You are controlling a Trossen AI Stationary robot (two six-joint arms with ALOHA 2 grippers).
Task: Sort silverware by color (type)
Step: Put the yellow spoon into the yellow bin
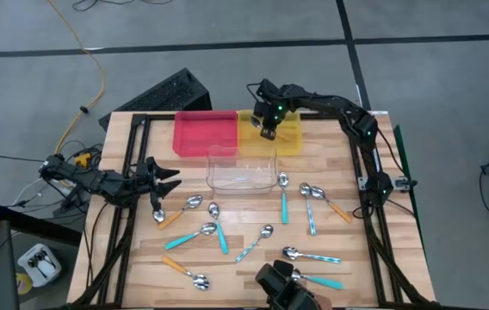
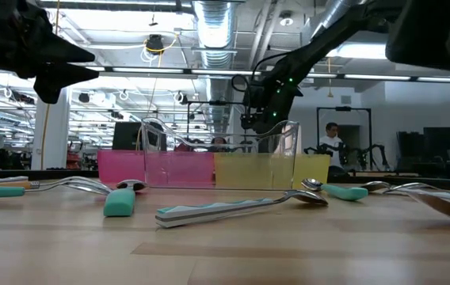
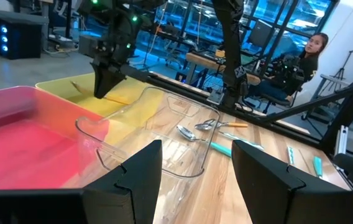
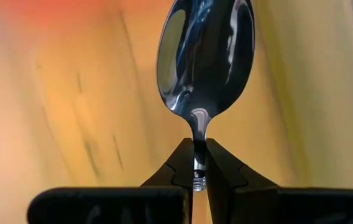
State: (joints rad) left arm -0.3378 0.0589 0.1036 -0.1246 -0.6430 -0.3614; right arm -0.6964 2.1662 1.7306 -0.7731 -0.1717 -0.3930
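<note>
My right gripper (image 1: pixel 268 131) hangs over the yellow tray (image 1: pixel 292 142) at the table's far side, pointing steeply down, shut on a spoon. The spoon's shiny bowl (image 4: pixel 204 56) sticks out past the fingertips; its orange handle is in view. My left gripper (image 1: pixel 169 176) waits open at the table's left side, level, facing the clear tray (image 3: pixel 164 134). Several spoons with teal, orange and pale blue handles lie flat on the wood, such as a teal one (image 1: pixel 283 205) and an orange one (image 1: pixel 176 215). My right gripper pinches the spoon's thin neck (image 4: pixel 199 132), just behind the bowl, between its two fingertips. The fingers come from above, slanting down, across the spoon. The bowl points left, tilted a little up; the handle shows on the other side of the fingers.
The red tray (image 1: pixel 203 133) stands left of the yellow one; the clear tray (image 1: pixel 242 170) stands in front of both. A black device (image 1: pixel 283 288) sits at the near edge. Black frame rails (image 1: pixel 128 172) line the table's sides. A person (image 3: pixel 310 53) sits beyond the table.
</note>
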